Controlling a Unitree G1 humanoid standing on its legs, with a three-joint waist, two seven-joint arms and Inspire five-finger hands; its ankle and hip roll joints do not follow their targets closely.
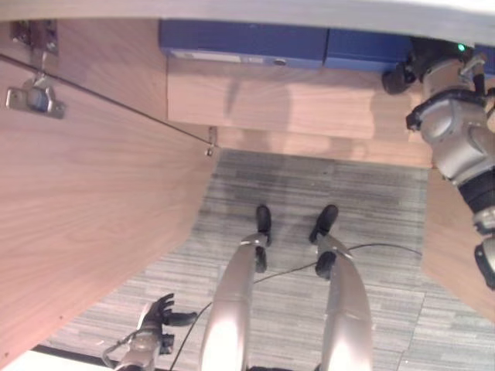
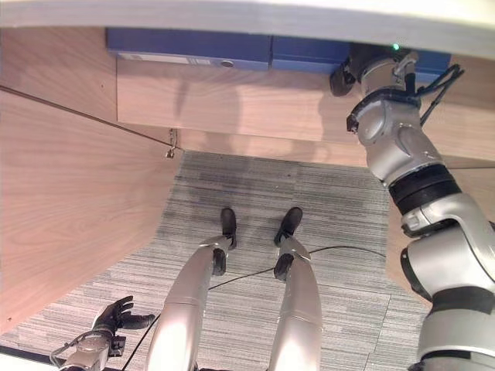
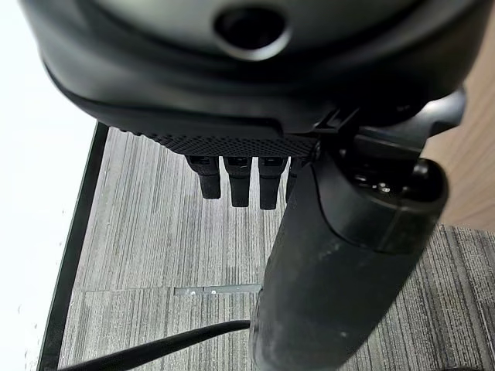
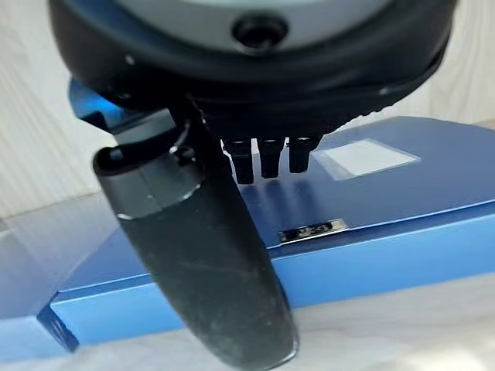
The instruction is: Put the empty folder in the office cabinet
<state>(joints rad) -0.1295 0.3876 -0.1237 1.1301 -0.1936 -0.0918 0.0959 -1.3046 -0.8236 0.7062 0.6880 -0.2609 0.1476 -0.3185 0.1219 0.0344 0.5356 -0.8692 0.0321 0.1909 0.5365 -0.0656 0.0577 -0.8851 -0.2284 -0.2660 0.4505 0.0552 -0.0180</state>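
Blue folder [image 4: 371, 224]: you see it lying flat on the wooden cabinet shelf [image 1: 309, 108], just past your right fingertips; a second blue folder [image 1: 240, 42] lies on the same shelf, end to end with it.
Right hand [image 4: 209, 255]: reached into the cabinet above the folder; fingers [image 4: 263, 158] straight, thumb stretched out over the folder's cover, nothing gripped. You cannot tell whether the fingertips touch the cover.
Left hand [image 1: 162, 313]: hanging low beside you over the grey striped carpet [image 1: 309, 193]; fingers [image 3: 236, 182] loosely extended, thumb apart, holding nothing.
Cabinet door [image 1: 85, 209]: wood-grain panel swung open, well beyond your left fingers, with a metal hinge [image 1: 35, 97] on its inner face.
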